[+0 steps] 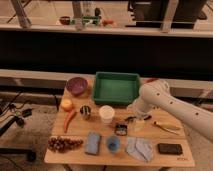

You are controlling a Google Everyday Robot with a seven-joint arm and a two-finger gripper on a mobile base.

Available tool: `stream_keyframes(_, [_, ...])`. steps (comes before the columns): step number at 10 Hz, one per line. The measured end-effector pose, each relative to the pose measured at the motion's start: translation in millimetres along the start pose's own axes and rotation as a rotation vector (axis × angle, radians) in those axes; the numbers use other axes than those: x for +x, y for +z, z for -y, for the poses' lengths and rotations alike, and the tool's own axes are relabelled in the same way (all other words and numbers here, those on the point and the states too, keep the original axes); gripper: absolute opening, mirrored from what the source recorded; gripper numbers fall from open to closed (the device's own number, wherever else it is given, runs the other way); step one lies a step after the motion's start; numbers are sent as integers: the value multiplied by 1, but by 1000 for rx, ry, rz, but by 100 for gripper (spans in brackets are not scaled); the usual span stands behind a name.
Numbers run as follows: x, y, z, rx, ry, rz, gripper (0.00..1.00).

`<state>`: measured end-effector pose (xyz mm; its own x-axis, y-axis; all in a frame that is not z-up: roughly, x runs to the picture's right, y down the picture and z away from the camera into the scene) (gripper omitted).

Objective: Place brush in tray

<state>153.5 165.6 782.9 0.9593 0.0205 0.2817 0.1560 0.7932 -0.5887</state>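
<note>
Brush [122,128] flat on table [160,137], squarish head to near-left, slim handle angled far-right. Just right of white cup [106,114], near side of tray [116,74], outside it. Tray green, at far middle of table. Gripper [136,120] over handle end of brush, on white arm [170,102] reaching in from right. Jaws spread wide, gripping nothing; contact with handle unclear. Purple bowl [76,85] just left of tray. Orange fruit [66,104], red pepper [70,119], dark can [85,112] on left side. Near row, left to right: grapes [64,144], blue sponge [92,142], blue cup [113,144], grey cloth [139,148], black phone [170,148]. Pale utensil [167,126] right of gripper.
</note>
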Motion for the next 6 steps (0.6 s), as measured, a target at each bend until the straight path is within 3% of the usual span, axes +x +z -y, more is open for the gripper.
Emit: stream_keyframes(6, [14, 46, 12, -30, -18, 43, 80])
